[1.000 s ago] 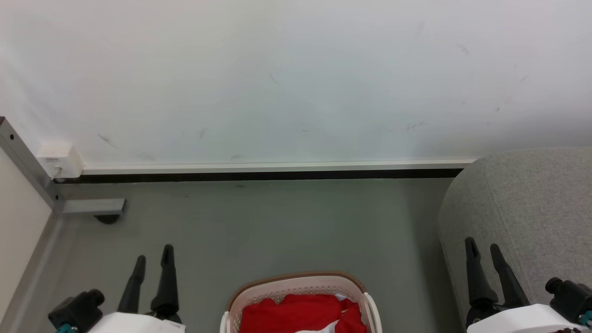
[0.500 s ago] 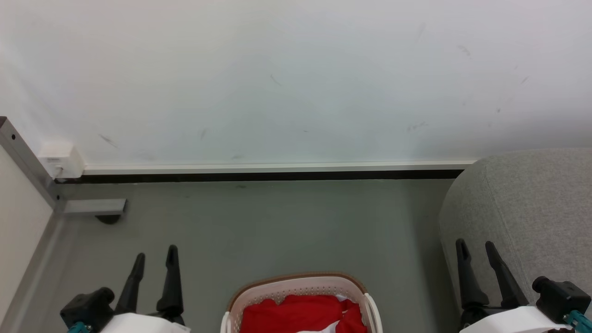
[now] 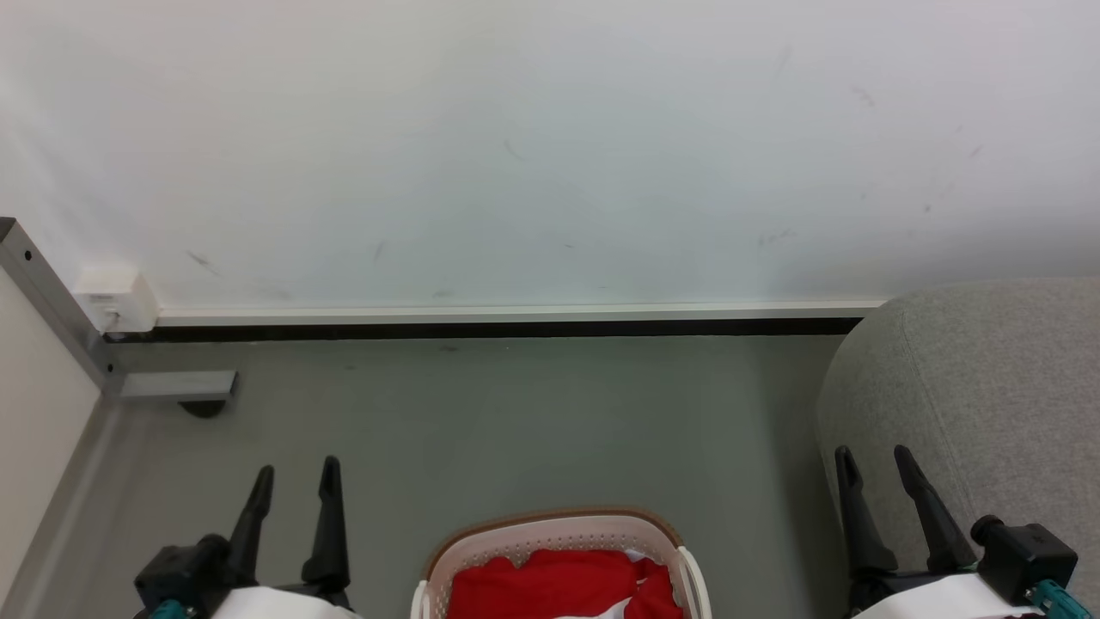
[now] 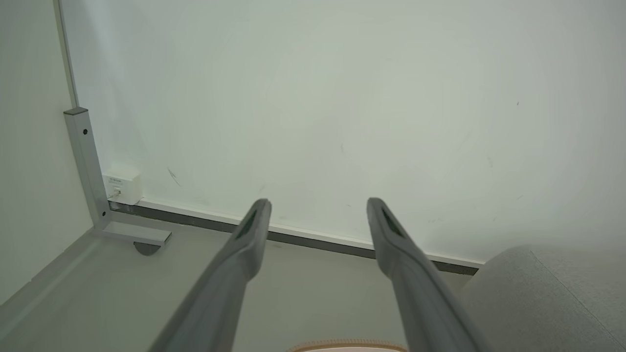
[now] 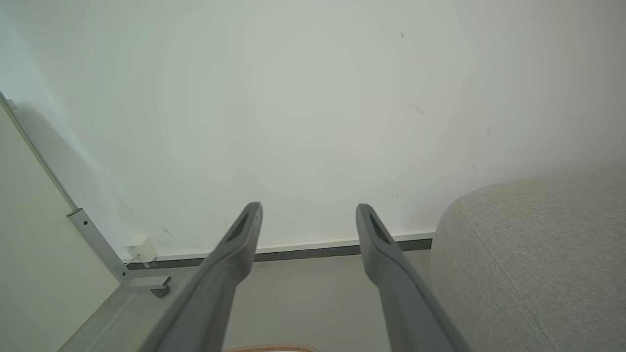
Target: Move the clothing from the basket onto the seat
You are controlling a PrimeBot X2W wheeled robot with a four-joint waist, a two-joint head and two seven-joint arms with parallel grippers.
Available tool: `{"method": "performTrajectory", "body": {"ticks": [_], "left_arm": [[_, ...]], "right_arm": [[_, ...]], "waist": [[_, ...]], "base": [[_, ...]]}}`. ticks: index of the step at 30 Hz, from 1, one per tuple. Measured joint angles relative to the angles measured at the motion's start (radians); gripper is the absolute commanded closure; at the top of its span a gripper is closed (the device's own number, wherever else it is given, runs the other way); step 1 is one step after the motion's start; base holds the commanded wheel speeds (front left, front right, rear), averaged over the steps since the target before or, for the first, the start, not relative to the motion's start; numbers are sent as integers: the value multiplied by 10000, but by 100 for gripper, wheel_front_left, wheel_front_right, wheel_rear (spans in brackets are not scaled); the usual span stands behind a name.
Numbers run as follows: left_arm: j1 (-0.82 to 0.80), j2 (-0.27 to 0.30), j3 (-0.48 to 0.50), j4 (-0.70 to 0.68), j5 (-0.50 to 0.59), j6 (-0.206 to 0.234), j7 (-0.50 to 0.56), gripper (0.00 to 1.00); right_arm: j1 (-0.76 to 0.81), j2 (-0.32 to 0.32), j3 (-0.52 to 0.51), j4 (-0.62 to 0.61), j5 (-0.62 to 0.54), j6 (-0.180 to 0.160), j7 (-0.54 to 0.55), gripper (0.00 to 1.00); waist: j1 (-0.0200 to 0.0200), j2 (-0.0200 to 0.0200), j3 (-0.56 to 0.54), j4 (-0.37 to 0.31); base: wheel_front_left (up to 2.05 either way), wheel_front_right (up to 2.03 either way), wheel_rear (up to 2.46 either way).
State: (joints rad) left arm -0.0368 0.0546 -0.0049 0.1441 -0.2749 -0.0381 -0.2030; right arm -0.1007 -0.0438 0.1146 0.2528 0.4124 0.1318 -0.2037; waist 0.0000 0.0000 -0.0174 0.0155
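The white perforated basket [image 3: 559, 535] with a brown rim stands on the floor at the bottom centre of the head view. Red clothing [image 3: 550, 580] fills it, with a bit of white cloth [image 3: 632, 557] at its right side. The grey seat [image 3: 988, 387] rises at the right and also shows in the left wrist view [image 4: 538, 298] and the right wrist view [image 5: 533, 254]. My left gripper [image 3: 295, 471] is open left of the basket, nothing between its fingers. My right gripper [image 3: 875, 454] is open in front of the seat's corner, holding nothing. The basket's brown rim [image 4: 349, 345] peeks in at the left wrist view's bottom edge.
A white wall [image 3: 550, 146] with a dark baseboard [image 3: 507, 327] closes the space behind the grey floor [image 3: 516, 421]. At the left stand a metal frame post [image 3: 51, 301], its foot [image 3: 176, 385] and a small white box [image 3: 112, 297].
Both grippers have shifted inward toward the basket, the left one rightward and the right one leftward. Both stay open. The basket and clothing have not moved.
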Motion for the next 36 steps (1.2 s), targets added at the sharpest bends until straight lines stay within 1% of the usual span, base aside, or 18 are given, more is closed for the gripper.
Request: {"method": "performTrajectory", "body": {"ticks": [28, 31, 36], "left_arm": [[45, -8, 6, -219, 1896, 8, -537, 0], [45, -12, 2, -221, 2067, -8, -589, 0], [47, -23, 38, -217, 2084, -52, -610, 0]], "right_arm": [[-148, -21, 265, 15, -1496, 0, -527, 0], [-164, -25, 318, 31, -1664, 0, -560, 0], [-170, -27, 345, 84, -1618, 0, -610, 0]], "waist": [[0, 0, -31, -32], [0, 0, -50, -29], [0, 0, -58, -33]], "base": [[0, 0, 0], [0, 0, 0], [0, 0, 0]]}}
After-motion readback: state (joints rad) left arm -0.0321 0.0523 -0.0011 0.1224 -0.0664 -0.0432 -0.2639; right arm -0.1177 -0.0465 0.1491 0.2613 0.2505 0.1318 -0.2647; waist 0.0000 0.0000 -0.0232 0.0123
